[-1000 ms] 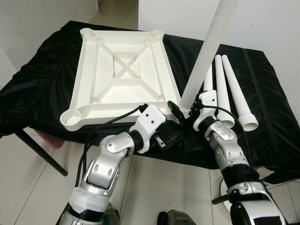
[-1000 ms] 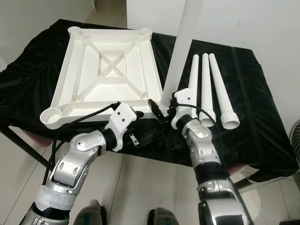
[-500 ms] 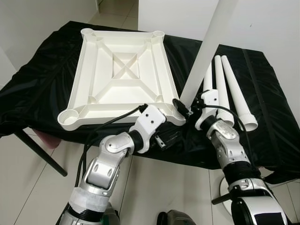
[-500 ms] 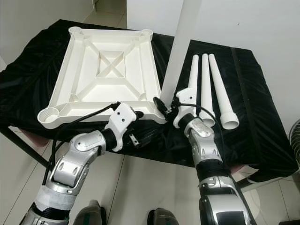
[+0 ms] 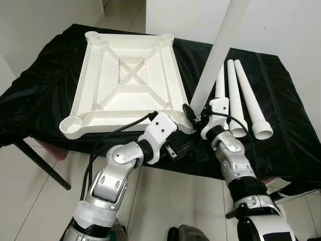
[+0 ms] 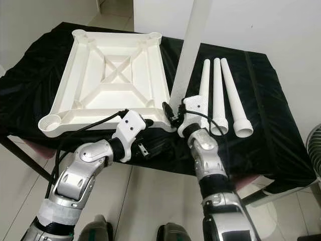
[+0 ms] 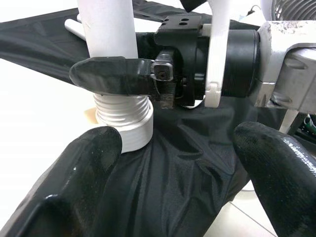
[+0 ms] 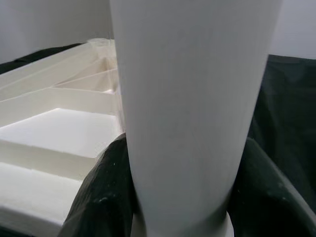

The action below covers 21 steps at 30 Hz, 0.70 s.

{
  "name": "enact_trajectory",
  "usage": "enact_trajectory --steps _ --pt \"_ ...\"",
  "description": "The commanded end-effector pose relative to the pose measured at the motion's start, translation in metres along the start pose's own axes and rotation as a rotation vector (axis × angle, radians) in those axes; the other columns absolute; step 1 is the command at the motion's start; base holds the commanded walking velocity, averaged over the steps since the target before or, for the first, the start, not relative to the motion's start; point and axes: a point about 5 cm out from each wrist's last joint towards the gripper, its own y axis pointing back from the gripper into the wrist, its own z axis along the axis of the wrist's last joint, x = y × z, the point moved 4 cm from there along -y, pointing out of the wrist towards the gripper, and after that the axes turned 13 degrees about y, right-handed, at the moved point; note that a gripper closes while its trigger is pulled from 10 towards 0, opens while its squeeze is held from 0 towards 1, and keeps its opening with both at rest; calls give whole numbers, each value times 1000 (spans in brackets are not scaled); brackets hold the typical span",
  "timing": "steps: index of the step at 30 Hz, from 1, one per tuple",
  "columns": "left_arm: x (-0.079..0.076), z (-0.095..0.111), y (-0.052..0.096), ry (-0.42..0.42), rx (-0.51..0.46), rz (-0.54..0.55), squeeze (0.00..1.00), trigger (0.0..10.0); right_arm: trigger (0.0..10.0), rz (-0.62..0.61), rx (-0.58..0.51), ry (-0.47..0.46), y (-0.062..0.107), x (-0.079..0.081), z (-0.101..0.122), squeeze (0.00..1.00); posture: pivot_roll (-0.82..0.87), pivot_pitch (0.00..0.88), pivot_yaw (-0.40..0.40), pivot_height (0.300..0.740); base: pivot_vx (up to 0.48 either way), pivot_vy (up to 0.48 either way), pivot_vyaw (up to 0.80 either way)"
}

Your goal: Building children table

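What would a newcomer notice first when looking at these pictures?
First, the tall white leg standing upright, clamped by the right gripper at the near right corner of the upside-down white tabletop on the black cloth. Then three spare legs lying side by side to its right.

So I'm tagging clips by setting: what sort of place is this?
Probably a plain indoor room used as an assembly spot: pale tiled floor, white walls, and a table draped in black cloth holding the white tabletop and legs.

On your bench [image 5: 45,95], the upturned tabletop [image 5: 128,83] lies left; three legs [image 5: 235,98] lie right, a fourth leg [image 5: 218,55] upright between.
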Motion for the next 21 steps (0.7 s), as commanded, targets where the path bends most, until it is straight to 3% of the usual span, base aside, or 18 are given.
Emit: enact_trajectory --steps 1,5,9,10,12,15,20,21 --pt "9 -3 0 3 -8 113 0 10000 0 -61 22 -12 0 -3 -1 0 56 4 -47 740 0 0 0" --pt "9 -3 0 2 -8 113 0 10000 0 -142 42 -32 1 -4 -1 0 55 5 -47 740 0 0 0" --pt "9 -2 -1 3 -9 112 0 10000 0 -224 79 15 4 -7 -3 0 56 6 -48 740 0 0 0" --pt "10 -2 -1 5 -10 114 0 10000 0 -225 100 24 6 6 -5 0 55 11 -52 740 0 0 0" --pt "10 -2 -1 5 -10 114 0 10000 0 -225 100 24 6 6 -5 0 55 11 -52 740 0 0 0" --pt "11 -1 -2 9 -13 118 0 10000 0 -215 110 16 7 22 -3 0 51 15 -50 740 0 0 0" --pt "11 -1 -2 8 -14 119 0 10000 0 -247 118 19 8 15 -2 0 50 16 -50 740 0 0 0" --pt "11 -1 -2 8 -14 120 0 10000 2863 -253 123 17 8 14 -2 0 51 17 -48 740 0 0 0"
